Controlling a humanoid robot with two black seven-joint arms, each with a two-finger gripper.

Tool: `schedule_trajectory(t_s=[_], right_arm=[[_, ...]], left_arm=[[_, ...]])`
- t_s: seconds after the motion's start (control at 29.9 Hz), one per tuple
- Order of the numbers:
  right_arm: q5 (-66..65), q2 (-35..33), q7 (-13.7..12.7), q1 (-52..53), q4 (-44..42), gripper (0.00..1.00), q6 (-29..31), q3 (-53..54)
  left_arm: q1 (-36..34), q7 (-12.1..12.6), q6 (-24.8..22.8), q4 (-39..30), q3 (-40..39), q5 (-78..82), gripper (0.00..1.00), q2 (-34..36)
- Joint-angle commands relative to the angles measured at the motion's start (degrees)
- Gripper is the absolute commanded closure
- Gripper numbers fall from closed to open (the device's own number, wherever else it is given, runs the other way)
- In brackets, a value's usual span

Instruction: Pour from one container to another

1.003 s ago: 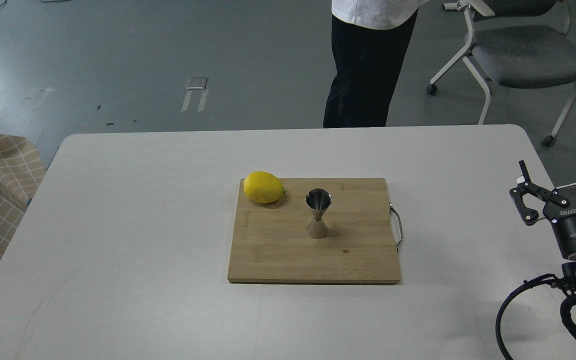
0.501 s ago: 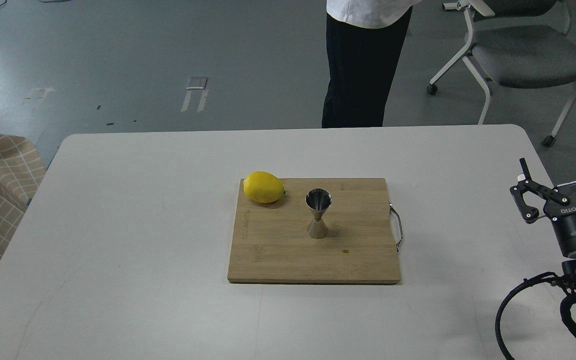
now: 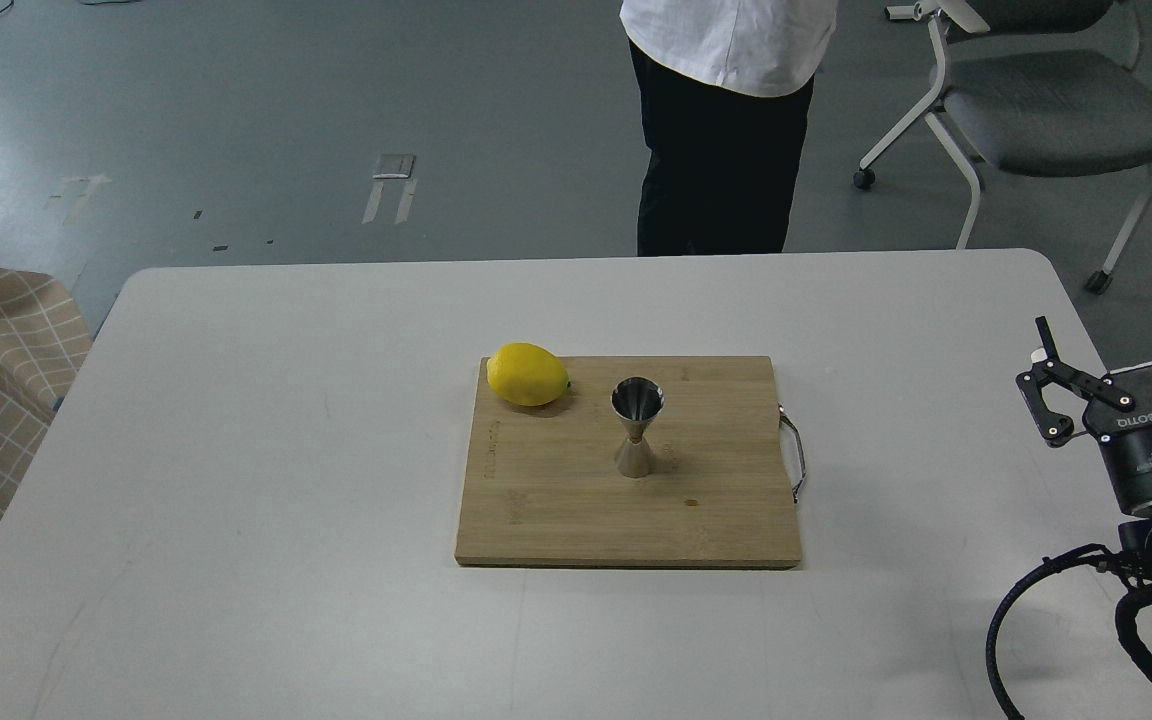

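A shiny steel hourglass-shaped jigger stands upright near the middle of a wooden cutting board. The clear glass tumbler does not show anywhere in the head view. My right gripper hovers at the table's right edge, far to the right of the jigger, with its two fingers spread wide and nothing between them. My left arm and its gripper are out of view.
A yellow lemon lies on the board's back left corner. The board has a metal handle on its right side. A person stands behind the table's far edge, and an office chair is at the back right.
The person behind the table has shifted slightly left and leaned in. My right gripper has stayed in place; the jigger and lemon have not moved.
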Motion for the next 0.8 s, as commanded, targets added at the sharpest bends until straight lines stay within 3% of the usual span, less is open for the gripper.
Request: schedule_trajectory(t_s=[0.0, 0.77], right_arm=[[0.0, 0.0, 0.0, 0.0, 0.1, 0.0, 0.1, 0.0], [0.0, -0.2, 0.0, -0.2, 0.3, 0.0, 0.1, 0.4]], left_arm=[[0.0, 0.0, 0.0, 0.0, 0.0, 0.0, 0.02, 0.0], [0.0, 0.0, 0.0, 0.0, 0.0, 0.0, 0.02, 0.0]])
